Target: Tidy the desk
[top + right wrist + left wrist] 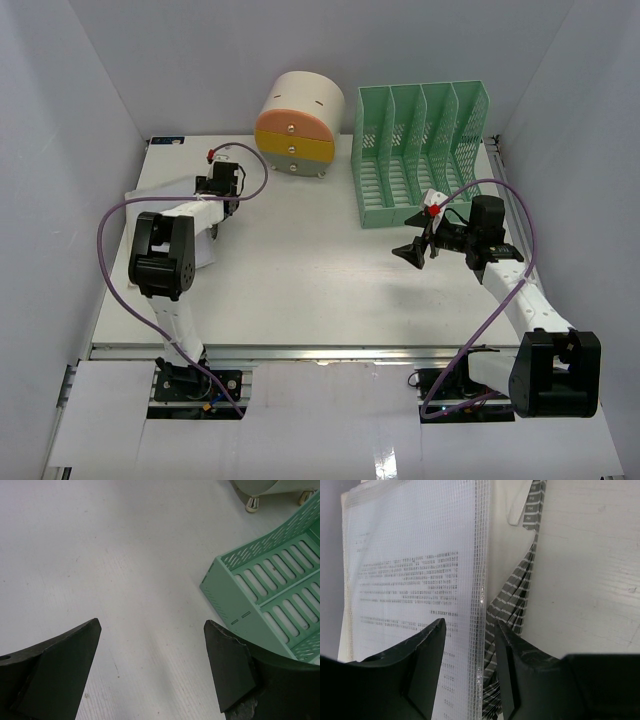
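Two grippers over the white desk, which fills the top view, long axis left-right, rail facing the arm bases. Left gripper slightly spread above the edge of a mesh document pouch; right gripper wide apart near the green file rack.

Brightness: all three views were bright, with even, diffuse light.
Shadows: only soft, faint patches lay on the table.
Glare: a thin glint ran down the seam of the mesh pouch.
Focus: the pouch's print was blurred; the left end effector showed dark and soft-edged.
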